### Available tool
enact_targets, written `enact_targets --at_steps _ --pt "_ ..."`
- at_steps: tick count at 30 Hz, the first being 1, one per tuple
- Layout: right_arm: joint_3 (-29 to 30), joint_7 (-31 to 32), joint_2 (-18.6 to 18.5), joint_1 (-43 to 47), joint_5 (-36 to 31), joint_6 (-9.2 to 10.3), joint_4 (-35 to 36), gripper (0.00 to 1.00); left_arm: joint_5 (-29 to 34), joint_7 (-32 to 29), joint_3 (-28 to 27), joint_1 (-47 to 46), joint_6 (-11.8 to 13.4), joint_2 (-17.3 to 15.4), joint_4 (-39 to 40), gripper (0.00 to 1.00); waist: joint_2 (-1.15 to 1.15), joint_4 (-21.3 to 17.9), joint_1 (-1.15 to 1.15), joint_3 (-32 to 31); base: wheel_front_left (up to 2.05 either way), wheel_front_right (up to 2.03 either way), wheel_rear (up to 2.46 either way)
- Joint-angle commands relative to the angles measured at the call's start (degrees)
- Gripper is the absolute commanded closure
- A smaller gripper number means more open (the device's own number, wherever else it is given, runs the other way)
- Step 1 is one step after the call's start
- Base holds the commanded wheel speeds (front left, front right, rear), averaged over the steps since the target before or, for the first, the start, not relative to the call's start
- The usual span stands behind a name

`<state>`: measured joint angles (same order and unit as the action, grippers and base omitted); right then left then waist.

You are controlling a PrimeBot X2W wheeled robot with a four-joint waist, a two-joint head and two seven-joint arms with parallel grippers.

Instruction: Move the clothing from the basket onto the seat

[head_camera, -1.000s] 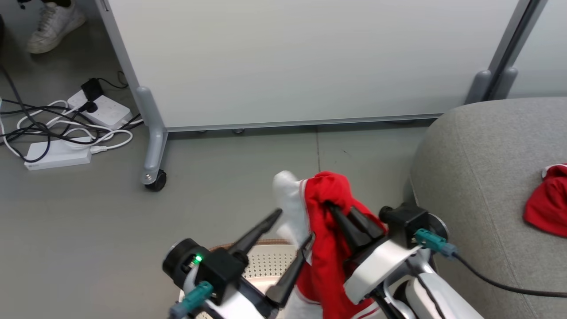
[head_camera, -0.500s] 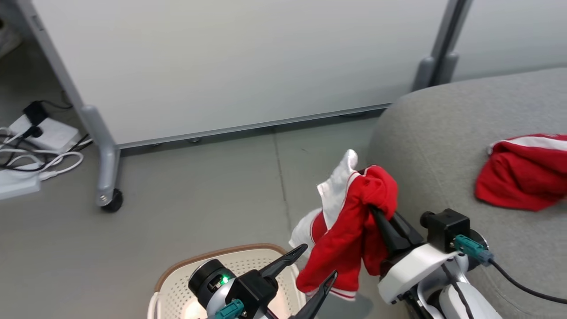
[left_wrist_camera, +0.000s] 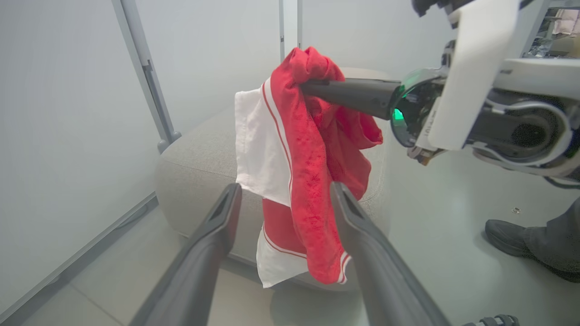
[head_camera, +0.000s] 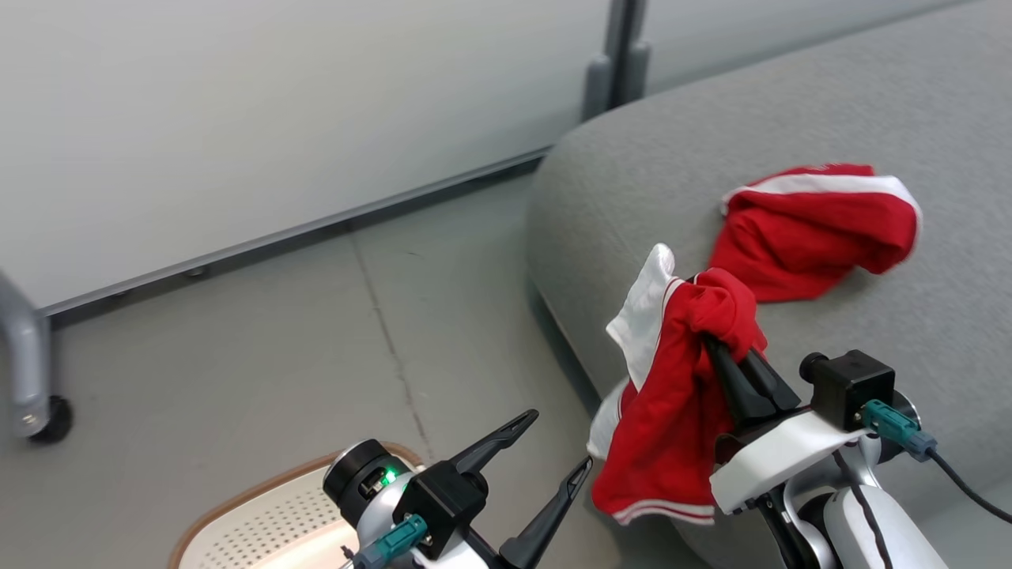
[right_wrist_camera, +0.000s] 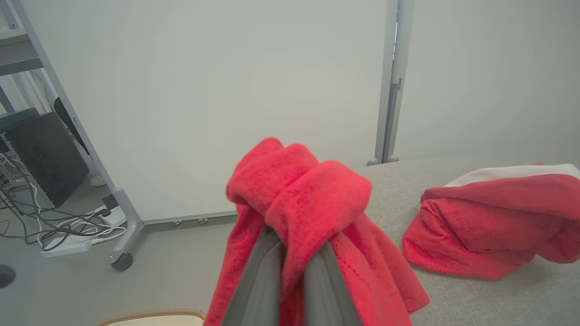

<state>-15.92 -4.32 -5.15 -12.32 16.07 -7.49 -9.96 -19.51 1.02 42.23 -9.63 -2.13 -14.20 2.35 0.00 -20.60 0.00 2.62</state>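
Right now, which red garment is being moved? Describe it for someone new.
Find the big grey seat; by its rounded edge the right gripper is shut on the held garment, red with a white panel. Unlike the other garment lying on the seat, it hangs in the air.

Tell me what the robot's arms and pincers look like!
The left pincer and right pincer each have two long dark pointy fingers. The wrists are white with black blocks, teal plugs, a black cable and a green light.
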Motion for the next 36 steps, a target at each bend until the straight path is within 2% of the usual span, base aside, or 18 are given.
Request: enact_targets --at_steps 1,10,19,29,36 --pt "0.4 -0.3 -0.2 -0.3 -0.2 -0.01 0.7 1.00 0.2 -0.3 -0.4 -1.0 0.2 -0.7 0.4 0.00 0.00 -3.9 0.00 2.2 0.00 0.00 0.00" --pt "1.5 -1.9 0.3 -3.4 0.5 -0.01 0.6 1.00 1.2 -2.0 -0.8 -3.5 0.4 -2.0 2.7 0.00 0.00 -8.0 0.00 5.9 0.00 0.00 0.00" --pt "4.4 -5.8 -0.2 -15.2 1.3 -0.01 -3.4 1.00 1.7 -3.2 -1.7 -7.0 0.3 -2.6 4.9 0.00 0.00 -7.9 0.00 10.0 0.00 0.00 0.00" --pt "11.9 -10.4 -5.1 -37.6 3.3 -0.01 -14.9 1.00 3.7 -4.4 -2.6 -13.6 -0.4 -3.4 7.1 0.00 0.00 -3.0 0.00 16.7 0.00 0.00 0.00" --pt "18.2 -11.0 -10.2 -45.8 3.9 -0.01 -26.3 1.00 4.9 -3.9 -1.1 -17.6 -1.6 -1.8 7.1 0.00 0.00 2.3 0.00 21.8 0.00 0.00 0.00"
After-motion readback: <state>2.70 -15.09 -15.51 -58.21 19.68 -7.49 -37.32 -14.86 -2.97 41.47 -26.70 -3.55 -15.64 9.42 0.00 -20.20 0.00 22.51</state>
